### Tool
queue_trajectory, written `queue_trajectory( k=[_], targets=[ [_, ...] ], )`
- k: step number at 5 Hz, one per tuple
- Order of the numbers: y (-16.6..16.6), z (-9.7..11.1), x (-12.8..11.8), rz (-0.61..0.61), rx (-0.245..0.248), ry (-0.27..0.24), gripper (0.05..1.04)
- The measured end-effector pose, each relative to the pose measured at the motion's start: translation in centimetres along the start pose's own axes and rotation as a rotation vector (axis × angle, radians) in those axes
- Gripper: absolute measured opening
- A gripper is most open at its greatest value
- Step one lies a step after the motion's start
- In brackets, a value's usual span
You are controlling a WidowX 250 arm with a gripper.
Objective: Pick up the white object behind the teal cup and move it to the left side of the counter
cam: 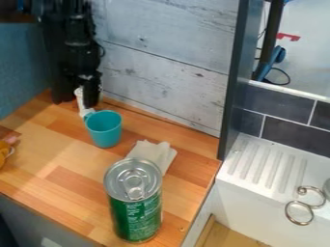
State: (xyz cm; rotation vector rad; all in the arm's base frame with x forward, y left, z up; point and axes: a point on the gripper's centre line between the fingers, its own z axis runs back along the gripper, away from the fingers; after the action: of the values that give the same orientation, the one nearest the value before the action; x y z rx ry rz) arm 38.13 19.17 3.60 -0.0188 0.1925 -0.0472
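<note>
The black gripper (78,94) hangs down at the upper left, low over the back of the wooden counter, just behind and left of a teal cup (105,129). The cup stands upright with its opening up and its handle towards the gripper. A slim white object (81,100) shows at the gripper's lower end, near the cup's handle; whether it is held cannot be told. A crumpled whitish cloth (153,153) lies to the right of the cup. In front of the cloth stands an upright green can (136,202) with a silver lid.
The wooden counter (64,154) meets a grey plank wall (161,72) at the back. An orange-yellow item (5,150) sits at the left edge. To the right are a dark upright post (233,82), a white ribbed drainboard (268,166) and metal rings (299,212).
</note>
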Motion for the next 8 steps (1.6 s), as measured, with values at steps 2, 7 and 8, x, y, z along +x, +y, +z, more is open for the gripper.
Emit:
queue_trajectory(
  k=[2,7,8],
  targets=[
    [-0.3,-0.9,-0.2,-0.002,-0.008,-0.006,0.646],
    [-8.2,8.4,-9.2,-0.047,0.116,-0.111,0.598],
    [-8.7,7.9,-10.7,-0.034,0.101,-0.087,0.599]
  ],
)
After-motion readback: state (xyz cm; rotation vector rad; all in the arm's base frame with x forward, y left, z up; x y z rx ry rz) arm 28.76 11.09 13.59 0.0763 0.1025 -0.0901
